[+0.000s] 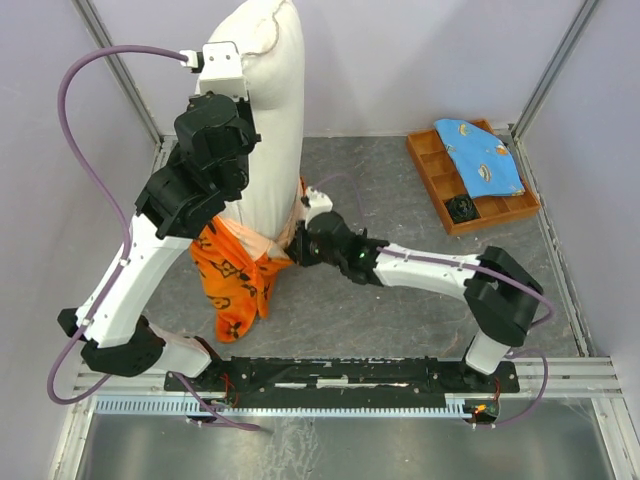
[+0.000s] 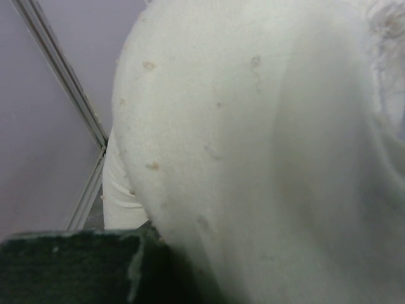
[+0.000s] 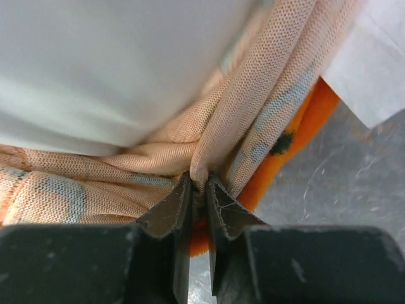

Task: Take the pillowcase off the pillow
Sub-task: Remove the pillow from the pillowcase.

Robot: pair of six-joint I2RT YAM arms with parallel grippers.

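two jaws of right gripper [image 3: 197,190] pinched tight on a fold of bright orange black-printed fabric pillowcase [image 1: 238,275], bunched round the foot of the large plain white puffy pillow [image 1: 270,120]. left gripper [image 1: 226,68] high against that upright pillow; grip impossible to tell. mid-peel, seemingly nearly off. next, probably drag the fold down and clear.

I see the pillow [image 1: 268,130] standing on end: plain white, puffy, most of its length bare. The left wrist view shows small specks on its fabric. The pillowcase [image 1: 236,272] is bright orange with black motifs and sits bunched round the pillow's bottom end. It is partly inside out, so its pale mesh lining shows. Its loose tail droops onto the desk [image 1: 380,190].
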